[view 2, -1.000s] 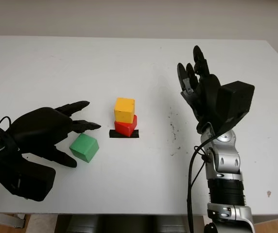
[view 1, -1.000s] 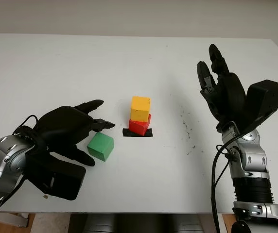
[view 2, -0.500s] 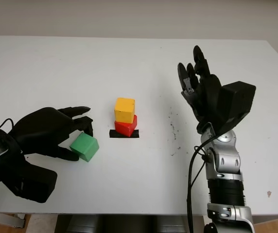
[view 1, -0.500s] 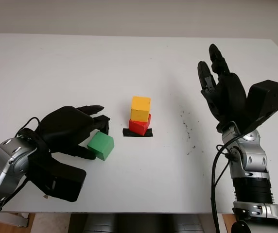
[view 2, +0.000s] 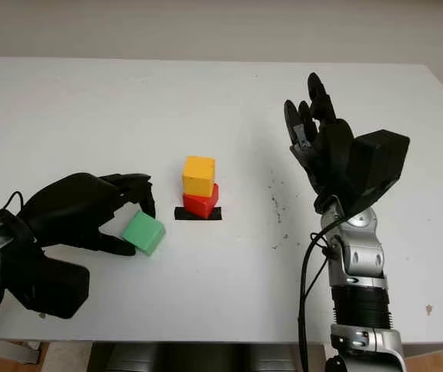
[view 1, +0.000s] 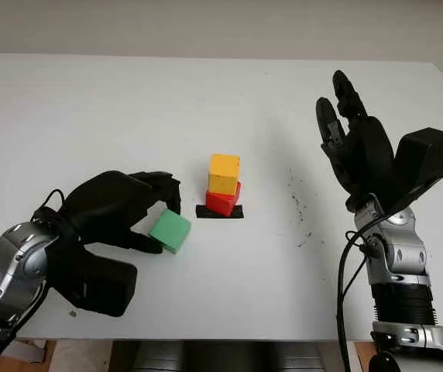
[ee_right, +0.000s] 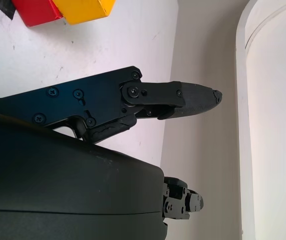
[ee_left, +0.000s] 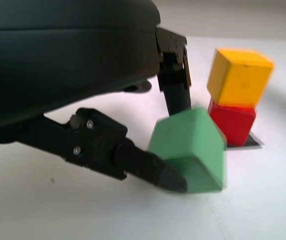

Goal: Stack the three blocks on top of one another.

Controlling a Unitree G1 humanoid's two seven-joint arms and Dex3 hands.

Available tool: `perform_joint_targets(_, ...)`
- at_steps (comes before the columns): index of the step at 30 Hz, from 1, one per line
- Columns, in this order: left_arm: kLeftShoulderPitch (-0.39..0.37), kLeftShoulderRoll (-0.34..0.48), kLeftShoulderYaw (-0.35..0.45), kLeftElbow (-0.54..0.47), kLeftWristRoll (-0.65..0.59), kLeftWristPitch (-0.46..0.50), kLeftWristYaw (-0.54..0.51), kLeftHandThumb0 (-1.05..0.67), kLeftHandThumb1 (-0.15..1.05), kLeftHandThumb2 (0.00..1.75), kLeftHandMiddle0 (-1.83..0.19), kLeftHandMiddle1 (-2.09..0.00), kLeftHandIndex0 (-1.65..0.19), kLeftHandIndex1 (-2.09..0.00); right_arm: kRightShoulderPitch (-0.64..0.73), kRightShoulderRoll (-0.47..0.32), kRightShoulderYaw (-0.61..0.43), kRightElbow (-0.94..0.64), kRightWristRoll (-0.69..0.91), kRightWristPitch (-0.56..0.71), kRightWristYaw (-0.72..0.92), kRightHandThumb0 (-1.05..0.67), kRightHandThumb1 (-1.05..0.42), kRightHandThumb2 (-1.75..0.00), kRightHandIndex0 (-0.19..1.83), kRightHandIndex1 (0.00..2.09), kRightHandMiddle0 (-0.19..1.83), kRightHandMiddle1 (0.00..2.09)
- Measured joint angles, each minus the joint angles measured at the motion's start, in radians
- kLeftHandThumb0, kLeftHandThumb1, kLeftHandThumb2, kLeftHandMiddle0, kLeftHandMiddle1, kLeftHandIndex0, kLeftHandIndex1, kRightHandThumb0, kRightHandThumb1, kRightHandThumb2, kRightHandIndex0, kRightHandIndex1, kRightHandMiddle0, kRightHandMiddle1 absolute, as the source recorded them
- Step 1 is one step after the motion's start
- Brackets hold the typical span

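My left hand [view 1: 121,213] is clamped on the green cube-shaped block [view 1: 170,231], tilted, near the taped stack. Three blocks in all — a yellow cube [view 1: 224,173] atop a red one [view 1: 222,201] on black tape [view 1: 220,211]. My right hand [view 1: 353,147] hangs open, raised over the white table [view 1: 128,101].

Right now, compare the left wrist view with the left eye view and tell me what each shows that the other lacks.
Left wrist view alone: the left robot hand fingertips pressed against the green block, seen close.

Left eye view alone: the right robot hand, open and raised above the table, and the dark specks on it.

Shared: the green block, tilted in the left grasp, and the yellow block on the red block.
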Motion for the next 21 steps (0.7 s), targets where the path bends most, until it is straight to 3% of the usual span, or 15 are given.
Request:
perform_joint_targets(4,-0.017,-0.019,0.040,0.007,-0.142,0.115,-0.063,-0.39,1.05,0.13,-0.29,-0.07,-0.02,-1.85,0.000,0.000,0.006,0.000,-0.010,0.000,-0.001,-0.63,-1.05,-0.38,-0.06,0.05,0.00,0.07)
perform_joint_targets(14,-0.031,-0.035,0.079,-0.011,-0.268,0.266,-0.084,-0.38,1.05,0.15,-0.31,-0.07,-0.07,-1.82,0.000,0.000,0.006,-0.001,-0.012,0.007,-0.010,-0.63,-1.05,-0.37,-0.06,0.05,0.02,0.07)
perform_joint_targets(18,-0.034,-0.040,0.114,-0.022,-0.334,0.321,-0.085,-0.36,1.05,0.12,-0.33,-0.07,-0.16,-1.70,0.000,0.000,0.006,-0.005,-0.012,0.013,-0.010,-0.63,-1.05,-0.37,-0.06,0.05,0.02,0.07)
perform_joint_targets(21,-0.035,-0.060,0.155,-0.050,-0.410,0.380,-0.078,-0.35,1.05,0.14,-0.33,-0.06,-0.17,-1.73,0.000,0.000,0.007,-0.006,-0.013,0.013,-0.007,-0.63,-1.05,-0.37,-0.07,0.05,0.03,0.07)
